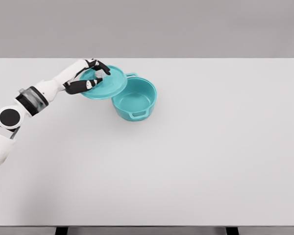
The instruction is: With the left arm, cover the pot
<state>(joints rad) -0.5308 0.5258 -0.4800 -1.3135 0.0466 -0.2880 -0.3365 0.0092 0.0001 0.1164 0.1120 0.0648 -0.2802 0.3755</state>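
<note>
A white table fills most of the frame. From the lower left edge, the robot's left arm reaches up and rightward. Just left of center, upper half, sits an open teal pot, upright. Its upper-left rim is overlapped by a tilted teal lid, whose knob is pinched by the curled dark fingers of the left hand.

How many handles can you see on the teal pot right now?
2. One handle is on the pot's near side; the other handle pokes out at its far rim, beside the lid held by the left robot hand.
</note>
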